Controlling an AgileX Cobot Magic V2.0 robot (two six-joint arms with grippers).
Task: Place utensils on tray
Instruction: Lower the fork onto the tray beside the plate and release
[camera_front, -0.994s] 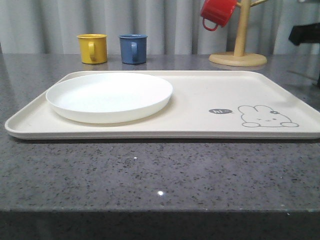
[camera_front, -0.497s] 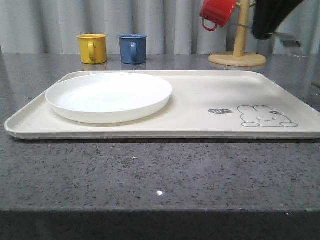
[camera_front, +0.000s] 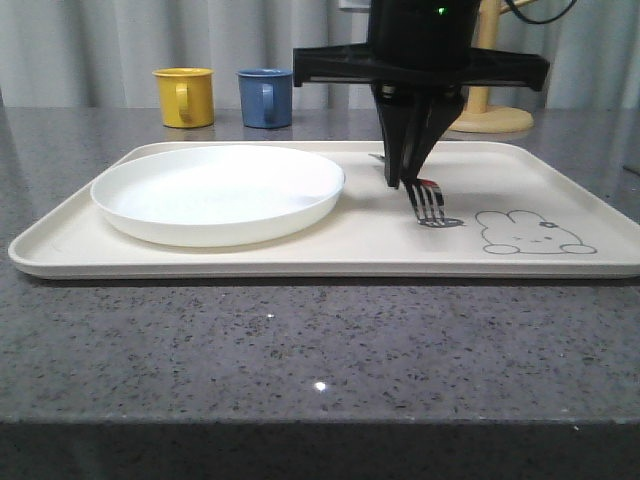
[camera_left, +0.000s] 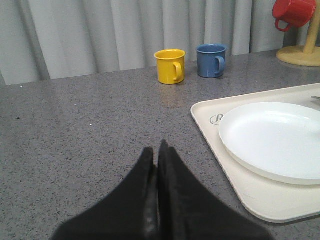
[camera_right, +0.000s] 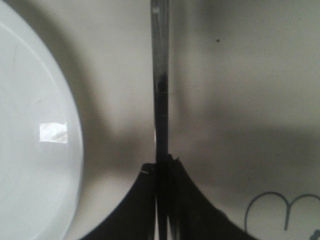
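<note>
My right gripper hangs over the cream tray, shut on a silver fork. The fork's tines point toward the front, low by the rabbit drawing; whether they touch the tray I cannot tell. In the right wrist view the fork runs straight out from the right gripper, beside the white plate and over the tray. The plate lies on the tray's left half. My left gripper is shut and empty over the grey table, left of the tray.
A yellow mug and a blue mug stand behind the tray. A wooden mug stand is at the back right, with a red mug hanging on it. Grey stone table lies in front of the tray.
The right arm has swung in from the upper right and come down over the tray with the fork. Plate, tray and mugs have not moved.
</note>
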